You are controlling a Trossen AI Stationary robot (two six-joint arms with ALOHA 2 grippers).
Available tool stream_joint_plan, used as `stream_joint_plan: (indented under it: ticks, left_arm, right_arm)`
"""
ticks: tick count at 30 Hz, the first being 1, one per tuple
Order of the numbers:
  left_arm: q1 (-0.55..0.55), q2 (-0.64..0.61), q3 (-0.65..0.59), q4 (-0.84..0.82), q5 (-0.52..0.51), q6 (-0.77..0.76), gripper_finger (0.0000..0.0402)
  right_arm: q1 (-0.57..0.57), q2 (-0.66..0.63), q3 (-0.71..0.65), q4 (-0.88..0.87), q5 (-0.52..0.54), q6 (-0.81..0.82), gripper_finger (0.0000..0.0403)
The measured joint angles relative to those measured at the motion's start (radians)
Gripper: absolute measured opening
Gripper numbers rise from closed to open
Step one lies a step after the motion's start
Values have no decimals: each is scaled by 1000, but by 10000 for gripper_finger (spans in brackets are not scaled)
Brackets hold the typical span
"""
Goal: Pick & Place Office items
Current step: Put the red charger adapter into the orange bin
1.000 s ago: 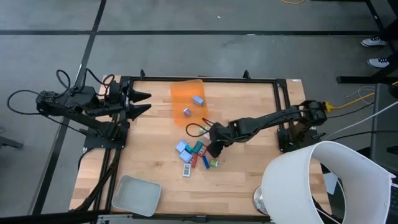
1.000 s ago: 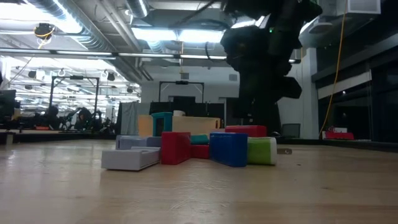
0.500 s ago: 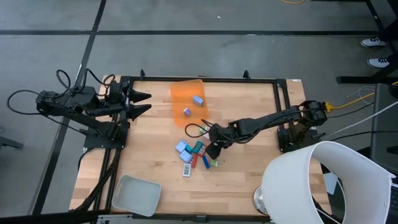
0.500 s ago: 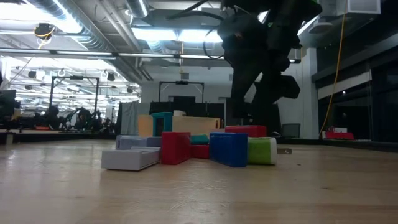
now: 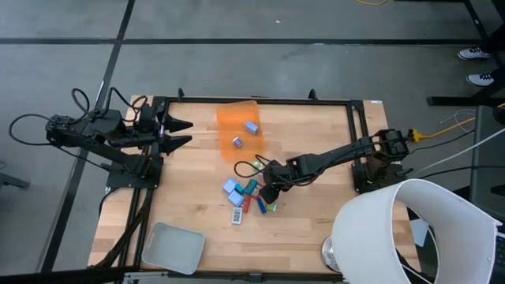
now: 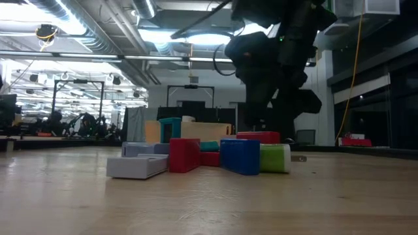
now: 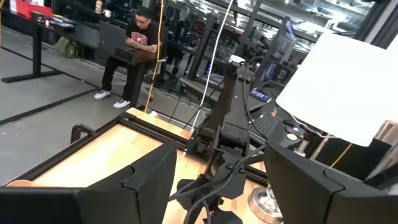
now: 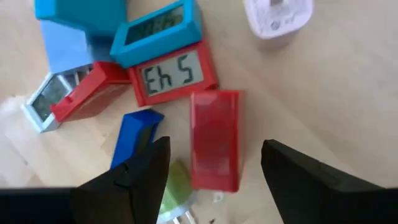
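The office items [image 5: 247,197] lie in a small pile near the table's middle: red, blue, teal, green and white pieces [image 6: 202,153]. My right gripper [image 8: 214,180] hangs open just above the pile, pointing steeply down, its fingers on either side of a red block [image 8: 215,140] without touching it. Beside that block lie a blue block [image 8: 133,134], a red display piece [image 8: 171,76] and a teal one [image 8: 158,27]. In the high view my right gripper [image 5: 269,192] is at the pile's right edge. My left gripper [image 5: 185,132] stands open and level at the far left, holding nothing.
A translucent orange sheet [image 5: 238,128] at the far middle has two pale blue pieces on it. A pale grey tray [image 5: 172,246] sits at the near left corner. A large white shade [image 5: 398,233] covers the near right. A white plug [image 8: 277,15] lies apart from the pile.
My right gripper has turned a little at the wrist while staying over the pile. The pieces have stayed where they were.
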Motion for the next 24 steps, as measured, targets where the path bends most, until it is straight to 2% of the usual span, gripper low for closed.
stream_joint_plan:
  ticks: [16, 24]
  left_arm:
    - [0, 0, 0, -8, 36, 21, 237]
    - [0, 0, 0, -17, 36, 23, 237]
  right_arm:
    - [16, 88, -1, -28, -10, 81, 248]
    - [9, 91, -1, -8, 12, 88, 216]
